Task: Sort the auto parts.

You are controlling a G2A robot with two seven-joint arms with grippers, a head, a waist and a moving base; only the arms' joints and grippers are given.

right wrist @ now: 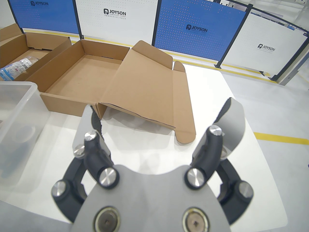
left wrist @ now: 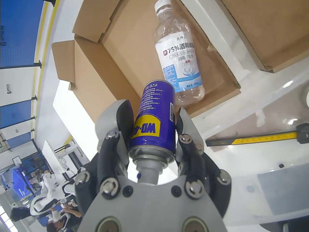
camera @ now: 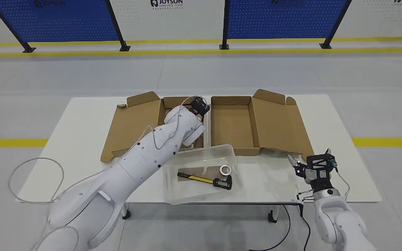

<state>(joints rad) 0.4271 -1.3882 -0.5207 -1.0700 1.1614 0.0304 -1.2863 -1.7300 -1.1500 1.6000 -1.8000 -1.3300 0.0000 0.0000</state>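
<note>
Checking in from the remote desk, quick count first: two cardboard boxes, one clear bin, one can, one bottle, one caliper, one small white ring.

My left gripper (left wrist: pixel 153 114) is clamped on the can (left wrist: pixel 157 92) with both pads pressed to its sides. It's a metal spray cylinder with a blue wrap and a yellow patch of print, and it's held in the air over the left box (left wrist: pixel 135 37). Lying flat on that box's floor is the bottle (left wrist: pixel 177 49) — clear plastic, white screw cap, white and blue label.

The right box (camera: pixel 232 125) is the same plain brown corrugated stuff, flaps folded out, sitting just beside the left one.

The bin (camera: pixel 182 193) is see-through plastic, rectangular with rounded corners, on the table (camera: pixel 81 138) just in front of the boxes. In it lies the caliper (camera: pixel 204 180), a yellow ruler bar with black ends. The ring (camera: pixel 224 169) lies near it, apart from it.

My right gripper (right wrist: pixel 160 108) holds nothing, fingers spread wide, and hangs over bare white tabletop near the right box's outer flap — well apart from the bin.
</note>
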